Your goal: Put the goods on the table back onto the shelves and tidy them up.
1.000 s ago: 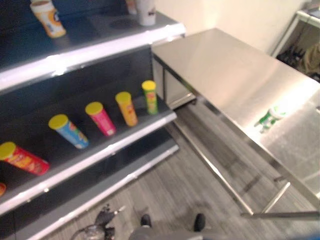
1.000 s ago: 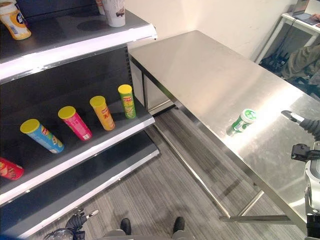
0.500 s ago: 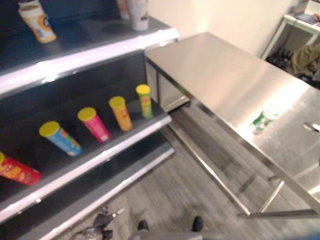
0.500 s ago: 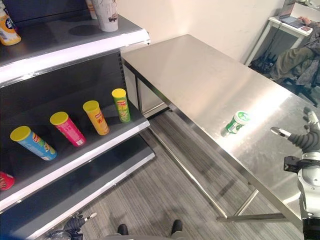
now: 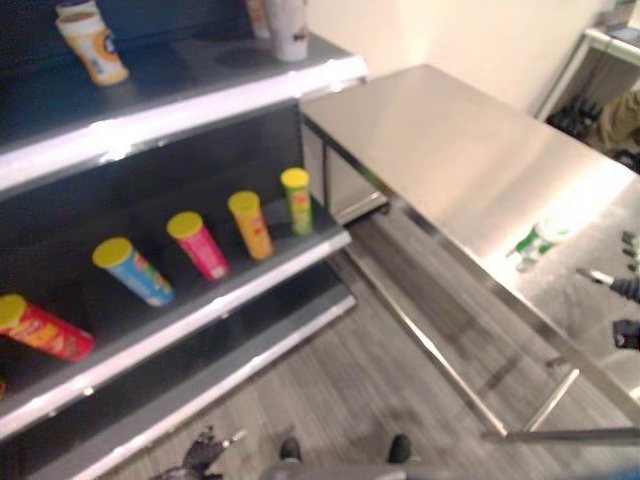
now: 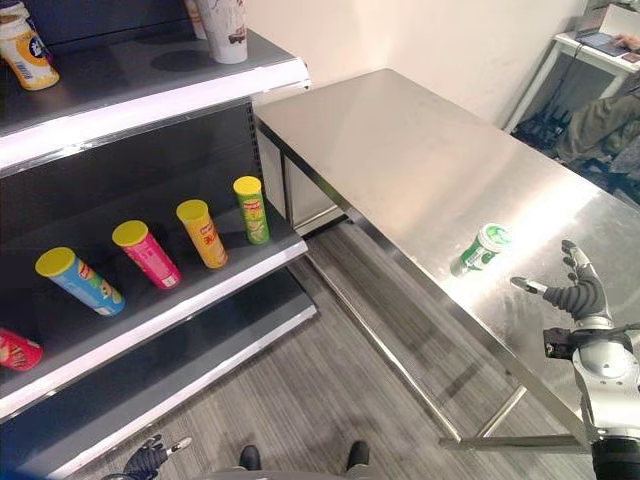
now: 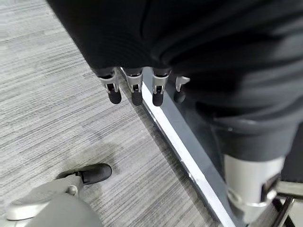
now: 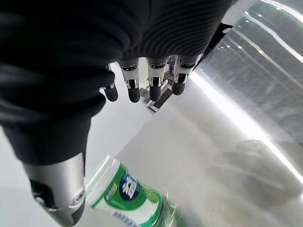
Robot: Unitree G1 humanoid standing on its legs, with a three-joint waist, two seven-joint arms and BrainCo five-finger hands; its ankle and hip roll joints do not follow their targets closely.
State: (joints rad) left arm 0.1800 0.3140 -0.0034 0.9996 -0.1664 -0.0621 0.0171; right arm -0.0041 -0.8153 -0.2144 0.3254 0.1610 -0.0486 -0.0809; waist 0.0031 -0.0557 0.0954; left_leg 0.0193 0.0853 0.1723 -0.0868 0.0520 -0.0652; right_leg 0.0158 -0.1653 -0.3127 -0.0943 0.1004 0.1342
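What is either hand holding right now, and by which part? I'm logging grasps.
Nothing. The right hand hangs open above the table, short of the green bottle; the left hand hangs open over the floor.

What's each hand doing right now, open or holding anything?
Left hand: open, holding nothing, hanging low over the floor.
Right hand: open, holding nothing, near the green bottle on the table.

Off to the side of the work
A person (image 6: 603, 118) is sitting by a white desk (image 6: 568, 44) along the pale wall (image 6: 430, 40); grey striped flooring (image 6: 330, 380) is lying below.
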